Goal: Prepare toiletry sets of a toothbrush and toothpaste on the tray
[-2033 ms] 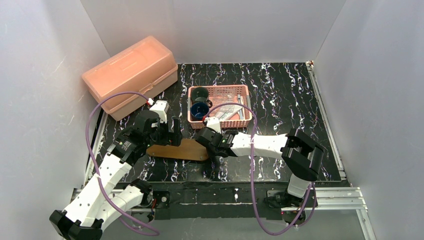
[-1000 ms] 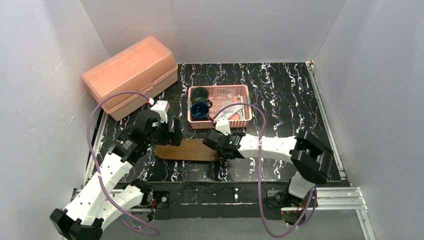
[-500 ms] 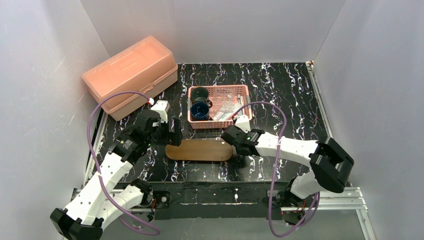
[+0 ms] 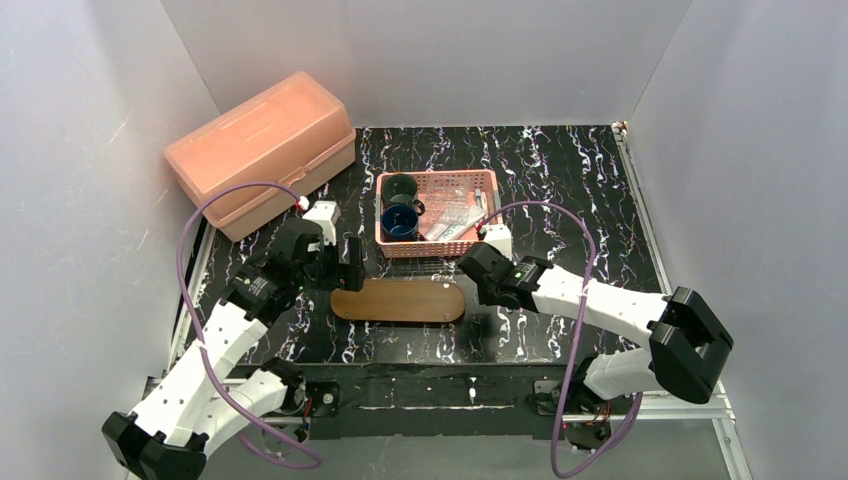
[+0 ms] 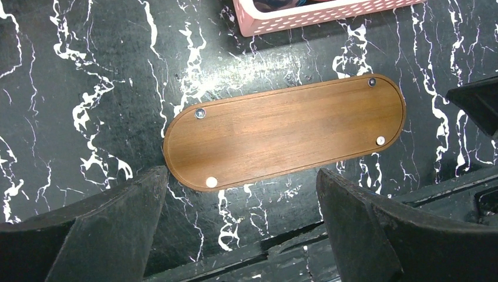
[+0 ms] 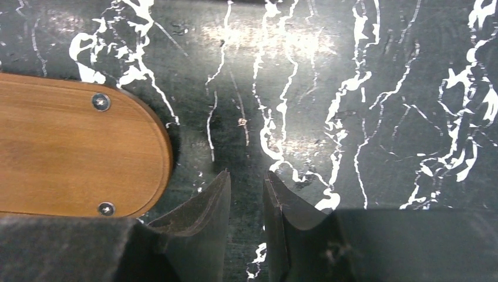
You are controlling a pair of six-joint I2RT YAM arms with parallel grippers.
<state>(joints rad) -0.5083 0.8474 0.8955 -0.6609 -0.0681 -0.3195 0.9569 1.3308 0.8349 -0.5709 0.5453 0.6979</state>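
Note:
The brown wooden oval tray [image 4: 398, 300] lies flat and bare on the black marbled table, in front of the pink basket [image 4: 437, 245]. It also shows in the left wrist view [image 5: 288, 132] and the right wrist view [image 6: 70, 153]. Silvery-white tubes and thin white toothbrushes [image 4: 458, 215] lie in the basket's right half. My left gripper [image 4: 350, 268] hovers wide open and empty over the tray's left end [image 5: 239, 176]. My right gripper [image 4: 482, 277] is just off the tray's right end, jaws a narrow gap apart with only table between them [image 6: 246, 176].
Two dark cups [image 4: 400, 205] stand in the basket's left half. A large orange lidded box [image 4: 262, 150] sits at the back left. The basket's rim [image 5: 317, 12] shows just beyond the tray in the left wrist view. White walls enclose the table.
The tray slid to the right along with my right gripper. The right gripper has since come off the tray's end and moved a little farther right. The left arm stayed still.

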